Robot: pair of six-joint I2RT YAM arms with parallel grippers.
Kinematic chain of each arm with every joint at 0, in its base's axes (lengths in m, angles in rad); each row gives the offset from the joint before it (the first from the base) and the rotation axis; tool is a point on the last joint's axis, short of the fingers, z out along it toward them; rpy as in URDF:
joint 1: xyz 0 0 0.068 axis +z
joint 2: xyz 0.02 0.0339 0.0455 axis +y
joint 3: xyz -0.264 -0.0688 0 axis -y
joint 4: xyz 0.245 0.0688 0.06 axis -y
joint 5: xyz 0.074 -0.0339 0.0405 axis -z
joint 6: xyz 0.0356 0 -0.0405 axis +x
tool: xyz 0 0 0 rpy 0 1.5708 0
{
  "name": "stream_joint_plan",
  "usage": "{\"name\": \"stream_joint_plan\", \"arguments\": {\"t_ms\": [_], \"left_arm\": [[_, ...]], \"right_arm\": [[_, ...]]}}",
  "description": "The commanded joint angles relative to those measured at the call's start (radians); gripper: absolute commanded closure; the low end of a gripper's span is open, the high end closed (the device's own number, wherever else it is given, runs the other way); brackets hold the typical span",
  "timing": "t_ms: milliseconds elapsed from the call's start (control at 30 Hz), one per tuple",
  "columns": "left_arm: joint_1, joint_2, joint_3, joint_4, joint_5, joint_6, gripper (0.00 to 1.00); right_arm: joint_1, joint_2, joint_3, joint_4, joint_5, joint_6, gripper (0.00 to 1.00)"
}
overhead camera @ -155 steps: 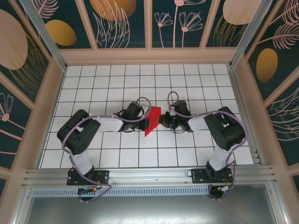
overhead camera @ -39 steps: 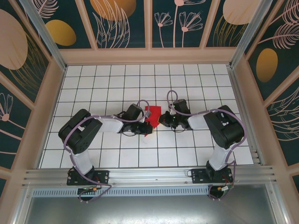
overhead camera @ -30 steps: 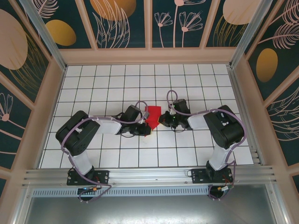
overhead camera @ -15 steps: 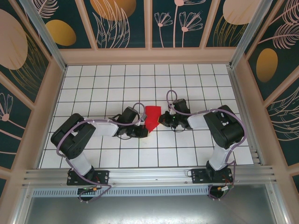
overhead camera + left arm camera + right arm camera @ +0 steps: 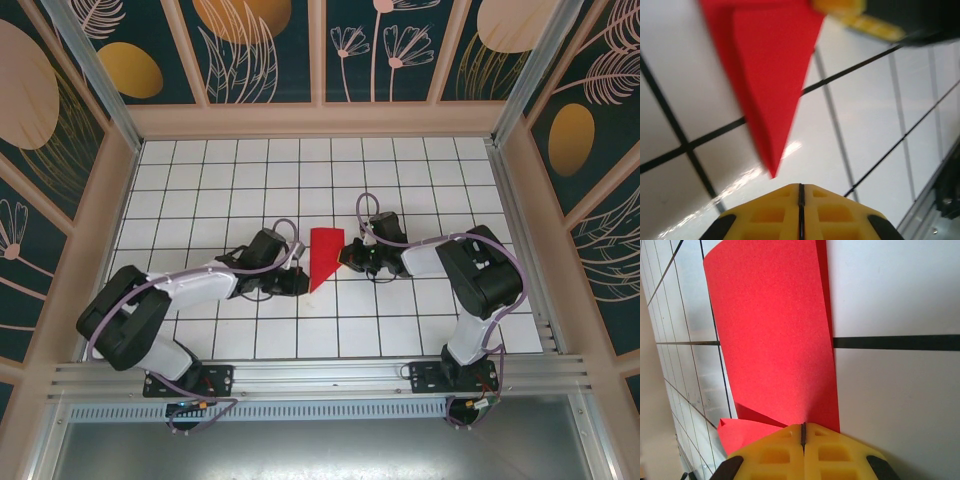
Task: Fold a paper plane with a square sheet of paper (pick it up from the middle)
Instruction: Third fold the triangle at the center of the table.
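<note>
Yellow pads of my left hand [image 5: 800,189] sit pressed together at the bottom of its wrist view, holding nothing. The pointed tip of the red paper [image 5: 767,75] lies on the white tiled counter [image 5: 855,130] just above them, not touching. From overhead the folded paper sits mid-frame, its point aimed at the bottom edge. My right hand [image 5: 803,430] is pinched shut on the paper's right edge.

The folded paper [image 5: 322,255] lies mid-frame on the table [image 5: 200,170], the left gripper [image 5: 303,284] just left of it, the right gripper [image 5: 343,258] touching its right edge.
</note>
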Motion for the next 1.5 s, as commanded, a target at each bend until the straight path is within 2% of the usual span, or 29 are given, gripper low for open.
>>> {"name": "stream_joint_plan", "arguments": {"t_ms": [0,200,367,733,900,1033,1467], "left_arm": [[0.004,0.009,0.047,0.105,-0.015,-0.049,0.88],[0.005,0.163,0.119,0.107,-0.081,-0.044,0.93],[0.003,0.255,0.112,0.126,-0.12,-0.031,0.95],[0.003,0.288,0.107,0.086,-0.154,0.014,0.95],[0.003,0.302,0.12,0.071,-0.152,0.023,0.96],[0.005,0.306,0.124,0.043,-0.176,0.03,0.98],[0.004,0.295,0.092,0.027,-0.189,0.044,1.0]], "right_arm": [[0.001,0.046,-0.005,-0.101,0.12,-0.009,1.0],[0.001,0.019,0.034,-0.119,0.106,-0.011,1.0],[0.002,-0.02,0.048,-0.11,0.084,-0.012,1.0],[0.088,-0.126,0.025,-0.063,0.097,0.014,0.97],[0.116,-0.045,0.034,-0.002,0.049,0.038,0.99],[0.119,0.012,0.025,0.002,0.089,0.051,1.0],[-0.044,0.013,-0.021,0.008,0.105,-0.021,1.0]]}}
